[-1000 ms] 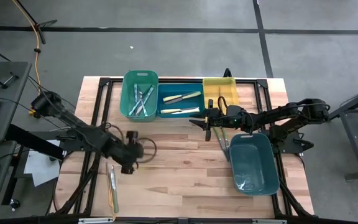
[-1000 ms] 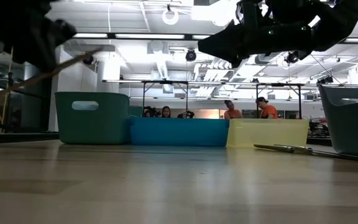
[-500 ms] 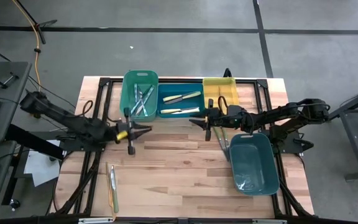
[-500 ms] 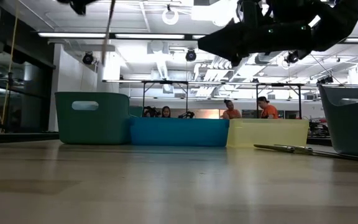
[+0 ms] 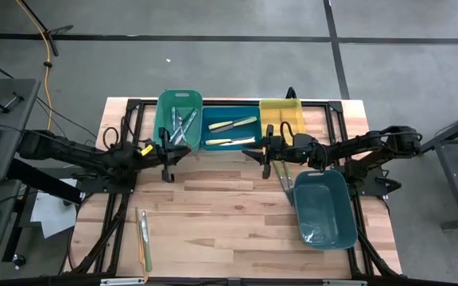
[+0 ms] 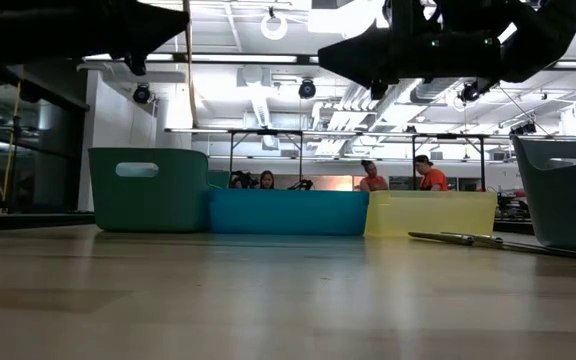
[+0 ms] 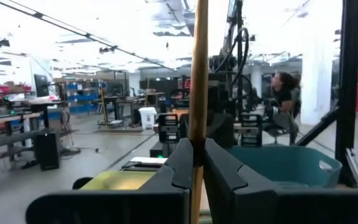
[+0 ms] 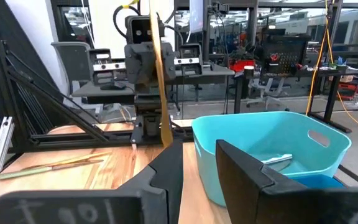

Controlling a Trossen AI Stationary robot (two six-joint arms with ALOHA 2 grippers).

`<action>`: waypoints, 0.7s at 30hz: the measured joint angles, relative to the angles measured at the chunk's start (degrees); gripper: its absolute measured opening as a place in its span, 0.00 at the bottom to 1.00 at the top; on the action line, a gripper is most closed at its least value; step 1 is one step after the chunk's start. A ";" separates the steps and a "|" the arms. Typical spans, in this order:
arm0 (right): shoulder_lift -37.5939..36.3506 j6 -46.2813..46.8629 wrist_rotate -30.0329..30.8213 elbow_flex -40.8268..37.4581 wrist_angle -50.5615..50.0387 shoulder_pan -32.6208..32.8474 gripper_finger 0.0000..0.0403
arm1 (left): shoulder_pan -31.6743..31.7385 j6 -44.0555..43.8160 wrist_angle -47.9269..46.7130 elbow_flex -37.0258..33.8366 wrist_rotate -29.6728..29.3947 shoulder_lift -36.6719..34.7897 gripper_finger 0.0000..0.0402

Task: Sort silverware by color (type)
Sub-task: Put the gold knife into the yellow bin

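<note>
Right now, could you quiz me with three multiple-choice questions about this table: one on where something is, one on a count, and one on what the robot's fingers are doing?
1. Where is the left gripper?
A. Just in front of the green bin
B. Over the yellow bin
C. At the table's near edge

2. How many utensils lie in the blue bin?
A. None
B. Two
C. Five

3. The left gripper's fingers are:
A. Wide open and empty
B. Shut on a brownish-handled utensil
C. Out of sight

Answers: 1 A, the high view shows it by that bin's front wall. 2 B, two pale-handled pieces lie there. 3 B, the left wrist view shows them clamped on the handle.
</note>
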 joint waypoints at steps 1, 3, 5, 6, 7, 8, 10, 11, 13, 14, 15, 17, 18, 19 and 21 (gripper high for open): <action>0.00 0.05 0.00 0.00 -0.21 -0.02 0.23 | 0.39 -0.34 0.15 0.00 0.74 0.00 0.02; 0.00 0.11 0.00 0.00 -0.74 -0.02 0.23 | 1.07 -1.12 0.25 0.02 2.02 0.51 0.02; 0.23 0.31 0.00 0.00 -0.64 0.04 0.23 | 1.81 -2.31 0.04 0.04 2.35 1.56 0.02; 0.57 1.14 0.02 0.11 -0.35 0.11 0.23 | 2.21 -2.57 0.03 0.25 2.35 2.26 0.02; 1.06 1.34 0.00 0.55 -0.50 0.17 0.23 | 2.51 -2.65 0.27 0.61 2.35 3.24 0.02; 1.76 1.49 0.00 1.38 -0.65 0.21 0.23 | 2.82 -2.69 0.38 0.94 2.35 4.31 0.02; 3.87 1.19 0.08 3.44 -0.77 0.50 0.23 | 3.23 -3.14 1.14 1.66 2.37 7.12 0.02; 5.19 1.05 0.22 4.65 -1.20 0.69 0.23 | 3.34 -3.25 2.68 1.87 2.35 8.73 0.02; 8.57 0.12 0.71 7.44 -1.78 0.96 0.23 | 3.48 -3.14 7.19 2.56 2.37 12.53 0.02; 10.24 -0.18 0.77 8.75 -1.81 1.12 0.23 | 3.47 -3.00 9.62 2.63 2.36 14.43 0.02; 12.10 -0.29 0.78 10.28 -1.79 1.16 0.24 | 3.47 -2.63 11.68 2.78 2.36 16.37 0.02; 15.19 -0.36 0.77 12.96 -2.05 1.18 0.26 | 3.47 -2.15 15.80 2.82 2.36 20.29 0.02; 16.79 -0.39 0.76 14.48 -2.20 1.18 0.27 | 3.48 -2.15 17.94 2.83 2.37 22.13 0.02; 18.03 -0.37 0.79 15.65 -2.53 1.18 0.28 | 3.49 -2.13 19.97 2.84 2.37 23.87 0.02; 20.55 0.07 0.76 18.51 -3.75 1.18 0.31 | 3.49 -2.12 23.68 3.05 2.37 27.36 0.02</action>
